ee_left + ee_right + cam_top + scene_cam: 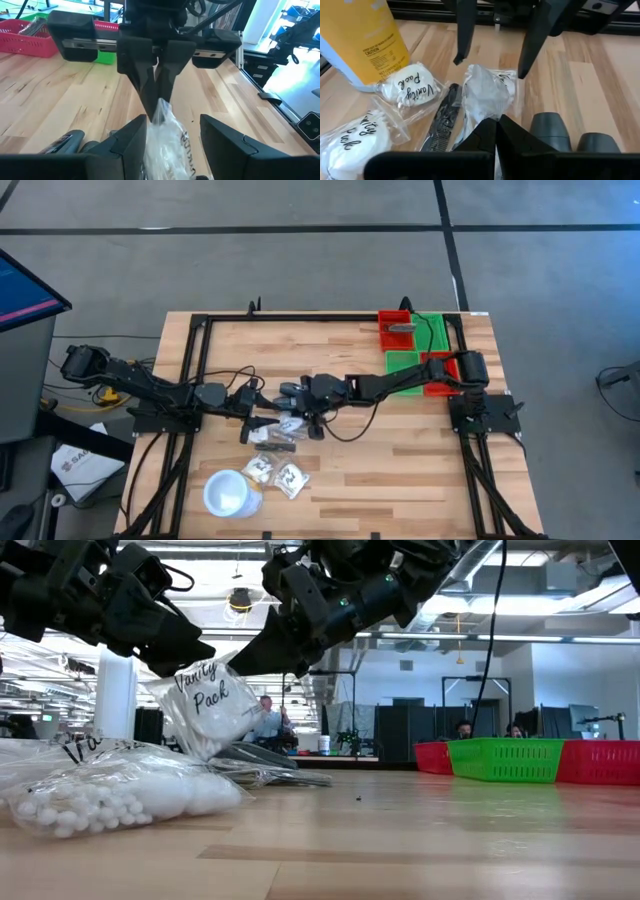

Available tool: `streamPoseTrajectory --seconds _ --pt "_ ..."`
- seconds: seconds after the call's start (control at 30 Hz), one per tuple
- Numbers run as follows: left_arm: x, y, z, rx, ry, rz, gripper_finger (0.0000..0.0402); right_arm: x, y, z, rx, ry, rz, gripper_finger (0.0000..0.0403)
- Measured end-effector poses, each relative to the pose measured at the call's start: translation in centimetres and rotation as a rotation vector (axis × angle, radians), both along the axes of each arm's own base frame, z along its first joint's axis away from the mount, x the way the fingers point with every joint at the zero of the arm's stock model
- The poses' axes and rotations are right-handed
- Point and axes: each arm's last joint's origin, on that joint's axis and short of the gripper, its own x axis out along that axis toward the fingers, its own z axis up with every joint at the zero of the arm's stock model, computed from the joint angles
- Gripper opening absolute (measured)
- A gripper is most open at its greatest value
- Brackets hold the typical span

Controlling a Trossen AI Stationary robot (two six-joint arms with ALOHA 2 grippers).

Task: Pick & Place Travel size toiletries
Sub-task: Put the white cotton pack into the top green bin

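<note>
A: What's the surface and the room like?

B: A pale butcher-block table point(400, 460) inside a black frame, on a grey floor. At its far right corner stand red and green baskets point(415, 345). The low view looks level across the wood to an open workshop with people seated at desks far behind.

A: Where are the toiletries?

B: Clustered left of the table's middle. Two clear sachets point(278, 475) of white contents lie near the front edge beside a white cup point(228, 492). One sachet marked "Vanity Pack" point(210, 705) is lifted off the wood, tilted, its long axis running up to the pinch point. A dark grey tube point(440, 122) lies flat beside it, lengthwise toward the right wrist camera. One of the clear sachets, holding cotton swabs, rests on the table at the low view's left.

A: And the arms?

B: Both reach low toward the centre, nearly horizontal, tips meeting. The right gripper point(495, 125) is pinched tight on the lifted sachet's crumpled top. The left gripper point(172, 132) faces it with fingers spread either side of that sachet, not touching that I can see.
</note>
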Motion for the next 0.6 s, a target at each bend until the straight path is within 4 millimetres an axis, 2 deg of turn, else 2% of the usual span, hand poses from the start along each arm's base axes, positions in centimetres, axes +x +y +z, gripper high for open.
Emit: streamPoseTrajectory --seconds 0.13,0.43,0.6 --pt "0.0 0.0 0.0 0.0 -0.001 0.0 0.0177 -0.2 0.0 0.5 -0.001 -0.006 -0.001 0.0" --pt "0.0 0.0 0.0 -0.006 -0.001 0.007 0.0177 -1.1 -0.2 3.7 -0.043 -0.074 -0.02 0.0" --pt "0.0 0.0 0.0 -0.009 0.0 0.009 0.0176 -1.1 -0.2 4.0 -0.057 -0.078 -0.036 0.0"
